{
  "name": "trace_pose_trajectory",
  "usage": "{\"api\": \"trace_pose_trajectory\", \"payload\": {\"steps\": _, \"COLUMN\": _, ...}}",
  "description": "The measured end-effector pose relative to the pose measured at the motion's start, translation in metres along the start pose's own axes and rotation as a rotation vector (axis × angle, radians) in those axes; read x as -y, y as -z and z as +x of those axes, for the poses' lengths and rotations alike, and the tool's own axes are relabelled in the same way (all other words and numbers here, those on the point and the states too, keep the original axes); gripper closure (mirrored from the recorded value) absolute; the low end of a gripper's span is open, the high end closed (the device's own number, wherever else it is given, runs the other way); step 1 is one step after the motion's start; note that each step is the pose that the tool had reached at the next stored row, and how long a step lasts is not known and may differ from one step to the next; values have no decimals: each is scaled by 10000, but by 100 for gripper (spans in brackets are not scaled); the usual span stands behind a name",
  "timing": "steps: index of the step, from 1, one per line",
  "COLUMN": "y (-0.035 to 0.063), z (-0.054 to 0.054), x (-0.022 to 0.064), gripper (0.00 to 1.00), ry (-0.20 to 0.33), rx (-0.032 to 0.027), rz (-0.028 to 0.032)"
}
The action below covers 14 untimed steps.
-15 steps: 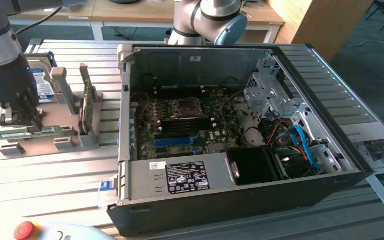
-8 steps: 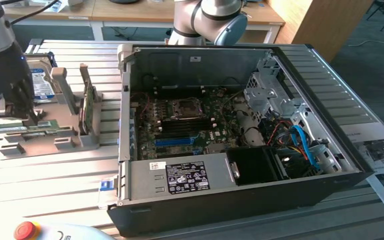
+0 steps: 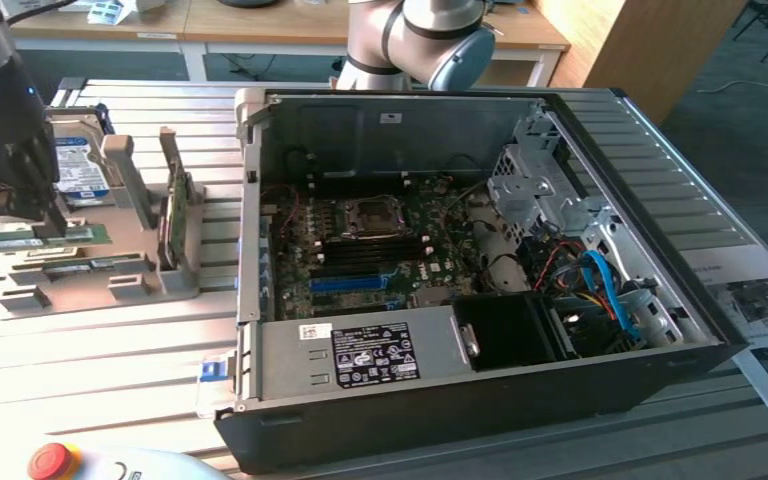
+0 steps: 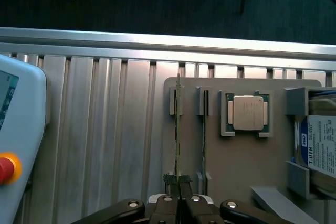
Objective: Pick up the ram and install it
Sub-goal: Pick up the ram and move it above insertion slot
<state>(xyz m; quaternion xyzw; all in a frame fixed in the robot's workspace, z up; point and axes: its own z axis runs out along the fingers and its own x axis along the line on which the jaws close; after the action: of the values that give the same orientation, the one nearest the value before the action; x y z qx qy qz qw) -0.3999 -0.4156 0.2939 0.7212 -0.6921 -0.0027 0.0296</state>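
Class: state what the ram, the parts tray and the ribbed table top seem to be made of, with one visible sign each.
The ram: green circuit board, probably fibreglass laminate, matt, with a pale label.
The parts tray: uniform dull grey-beige with no shine, likely plastic.
The table top: bare metal, probably aluminium; its ribs glint silver.

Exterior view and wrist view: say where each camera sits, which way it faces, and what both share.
Exterior view: high off the arm, looking down on the open computer case; the arm and gripper show.
Wrist view: on the wrist, looking down past the fingers at the grey fixture.
Shared: the gripper shut on the ram, the fixture, the hard drive.
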Motion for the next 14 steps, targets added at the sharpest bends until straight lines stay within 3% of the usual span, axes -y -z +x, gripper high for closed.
{"api": "trace_pose_trajectory", "payload": {"steps": 14, "y": 420, "z": 16, "x": -19, "gripper": 88, "ry": 0, "rx": 1, "rz": -7}}
